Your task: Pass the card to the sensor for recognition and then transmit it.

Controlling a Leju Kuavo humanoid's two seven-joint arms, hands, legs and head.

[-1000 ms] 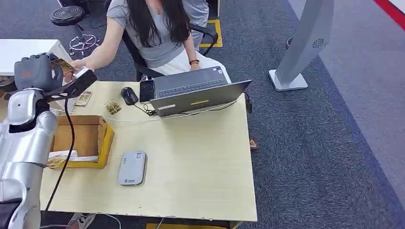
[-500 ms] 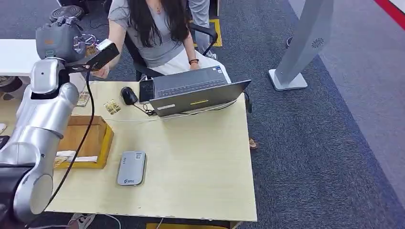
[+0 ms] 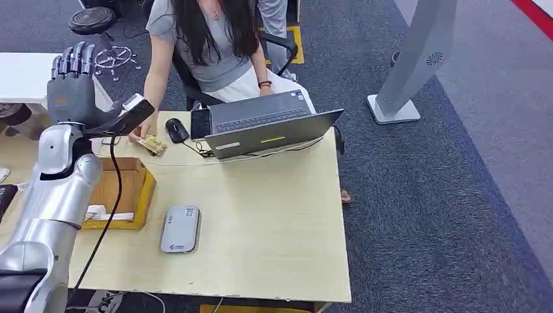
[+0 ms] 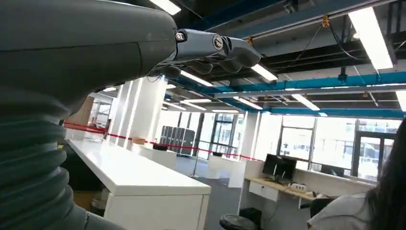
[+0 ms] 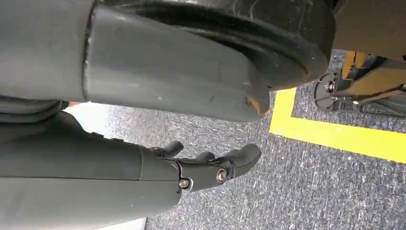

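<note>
My left hand [image 3: 72, 88] is raised above the table's far left corner, fingers straight and spread, holding nothing; its fingers [image 4: 215, 48] also show bare in the left wrist view. A person's hand [image 3: 138, 130] rests on the table just right of my wrist, beside a small patterned card [image 3: 154, 145]. I cannot tell whether that hand holds a card. The grey card sensor [image 3: 180, 229] lies flat near the table's front left. My right hand [image 5: 210, 167] hangs over the carpet, fingers loosely curved and empty.
A yellow-rimmed cardboard box [image 3: 145, 189] sits at the table's left, partly behind my left arm. An open laptop [image 3: 267, 127], a black mouse [image 3: 176, 130] and a phone [image 3: 200, 124] lie at the far edge in front of the seated person [image 3: 209, 45]. A grey stand [image 3: 411, 65] stands on the carpet to the right.
A second ago my left hand held a card up toward the person. The person's hand met it, then dropped to the table. My hand now stands opened and bare.
</note>
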